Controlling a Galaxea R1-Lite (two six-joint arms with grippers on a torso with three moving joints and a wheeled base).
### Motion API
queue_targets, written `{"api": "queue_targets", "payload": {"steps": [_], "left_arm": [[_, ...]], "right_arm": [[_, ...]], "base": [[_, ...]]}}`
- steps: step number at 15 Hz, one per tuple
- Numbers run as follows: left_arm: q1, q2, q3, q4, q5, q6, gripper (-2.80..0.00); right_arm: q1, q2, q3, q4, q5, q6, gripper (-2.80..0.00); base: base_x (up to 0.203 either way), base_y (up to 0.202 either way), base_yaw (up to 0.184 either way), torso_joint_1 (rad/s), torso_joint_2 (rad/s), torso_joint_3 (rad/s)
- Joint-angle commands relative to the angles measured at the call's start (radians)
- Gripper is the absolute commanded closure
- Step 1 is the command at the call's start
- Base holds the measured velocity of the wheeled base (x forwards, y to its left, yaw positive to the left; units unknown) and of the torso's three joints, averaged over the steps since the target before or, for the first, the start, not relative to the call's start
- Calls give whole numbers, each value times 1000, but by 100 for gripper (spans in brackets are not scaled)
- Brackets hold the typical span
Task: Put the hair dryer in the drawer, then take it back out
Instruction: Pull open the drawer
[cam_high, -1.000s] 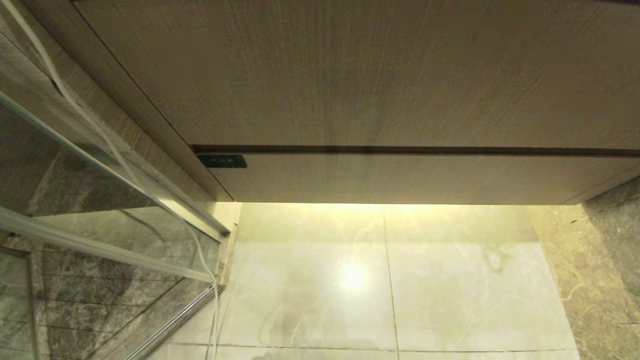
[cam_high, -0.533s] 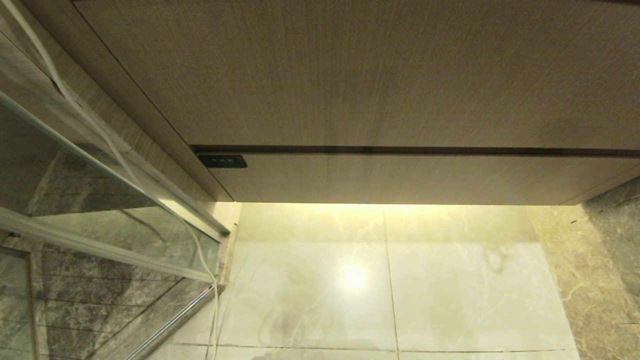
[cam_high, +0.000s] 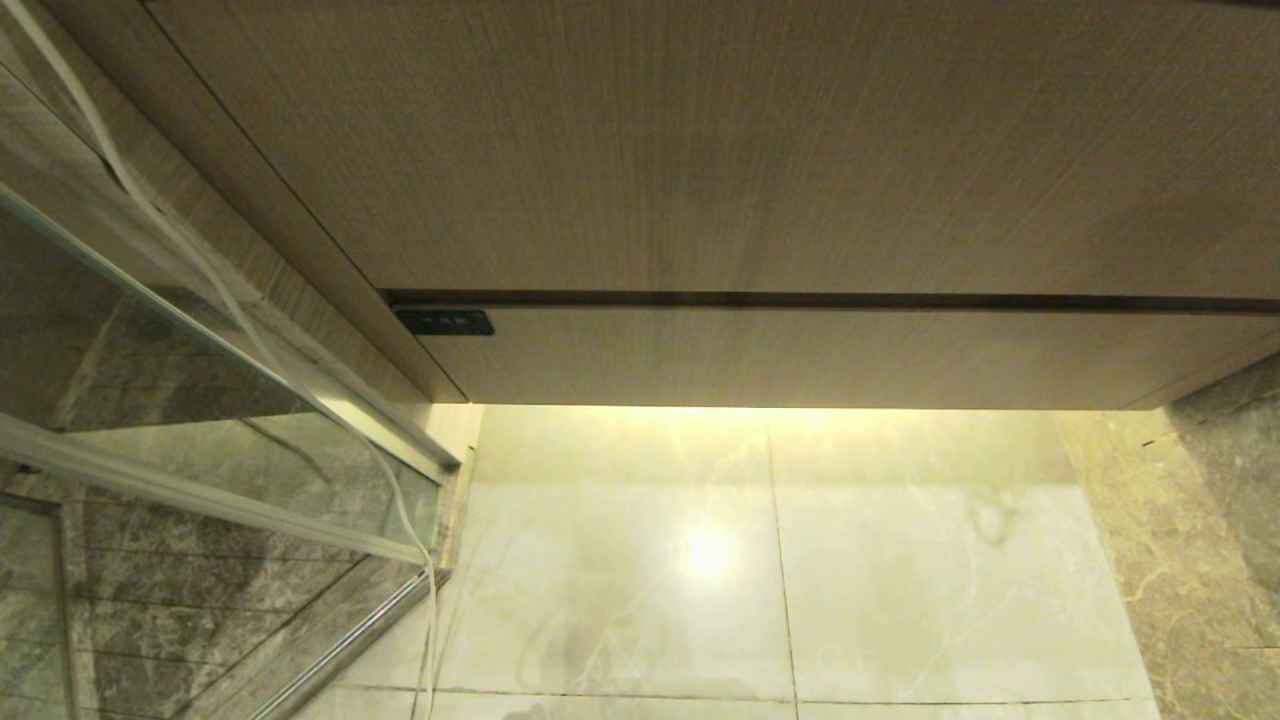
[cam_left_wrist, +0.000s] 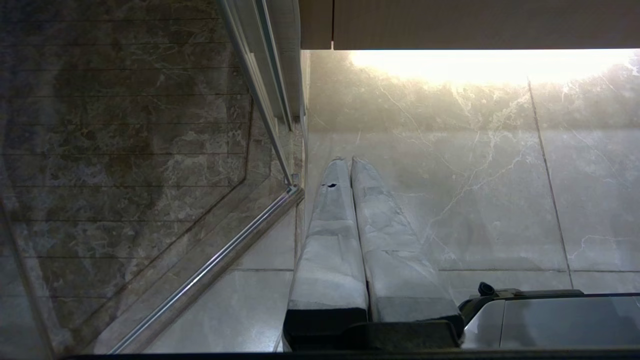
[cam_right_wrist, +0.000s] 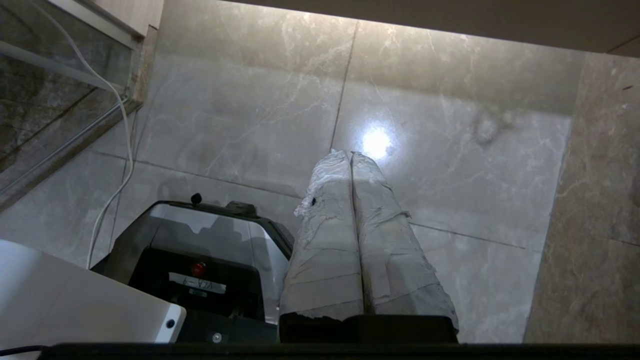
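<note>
We're facing the drawer, pushed flush under the taller panel, so its inside is hidden. No hair dryer in any view. Our right gripper hangs over the floor, fingers pressed together, empty; the left gripper likewise. The risk we see: a handle-less front gives little purchase, and that cable by the glass could snag.

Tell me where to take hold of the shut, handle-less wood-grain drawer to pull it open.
Probably the top edge of the wide shallow light wood-grain drawer, reached from the front through the dark gap under the taller wood-grain panel: its flat front offers no handle.
</note>
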Motion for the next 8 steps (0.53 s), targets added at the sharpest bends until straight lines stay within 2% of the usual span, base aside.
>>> {"api": "queue_targets", "payload": {"steps": [1,8], "left_arm": [[0,0,0,0,0,0,0],[0,0,0,0,0,0,0]], "right_arm": [[1,-5,-5,16,1,-1,0],[1,-9,-1,26,1,-1,0]], "base": [[0,0,0,0,0,0],[0,0,0,0,0,0]]}}
